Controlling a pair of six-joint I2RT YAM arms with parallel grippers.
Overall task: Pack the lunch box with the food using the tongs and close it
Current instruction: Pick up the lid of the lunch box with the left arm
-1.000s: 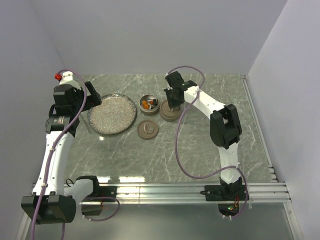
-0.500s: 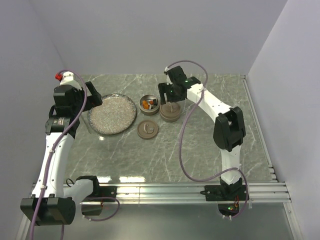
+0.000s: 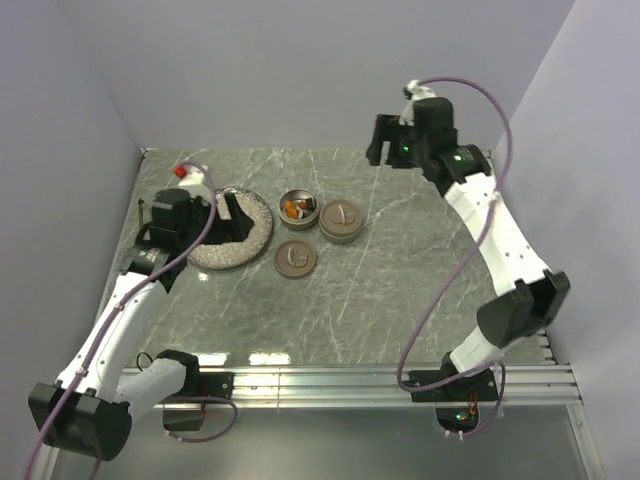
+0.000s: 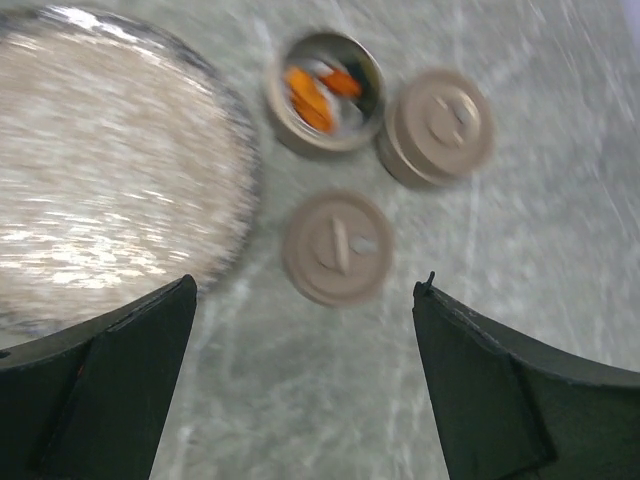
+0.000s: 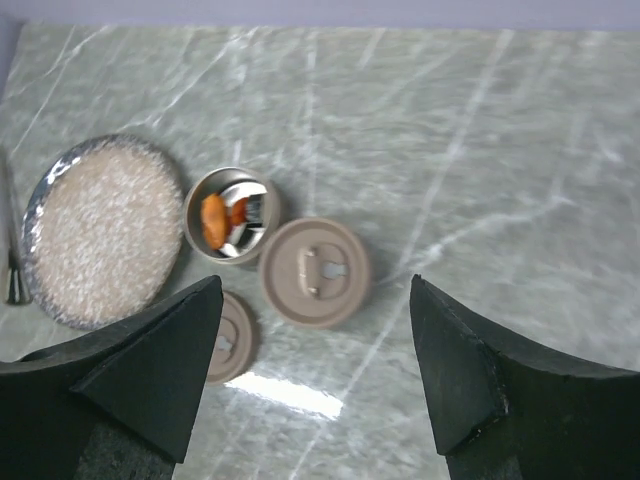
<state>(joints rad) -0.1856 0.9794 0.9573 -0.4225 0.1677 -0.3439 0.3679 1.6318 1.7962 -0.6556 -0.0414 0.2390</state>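
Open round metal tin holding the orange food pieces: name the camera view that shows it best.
Right wrist view: the open round metal tin sits sharp and unblocked, its orange, red and white food pieces distinct. Left wrist view shows it larger but motion-blurred; top external view shows it small.

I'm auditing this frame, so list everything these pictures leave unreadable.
food in the open tin: piece count; too small in the top view, motion-blurred in the left wrist view.
tongs: cropped by the right wrist view's left edge; mostly hidden by the left arm from the top.
near brown disc: half behind a finger of the right end effector, right wrist view.
plate: partly under the left arm, top view.
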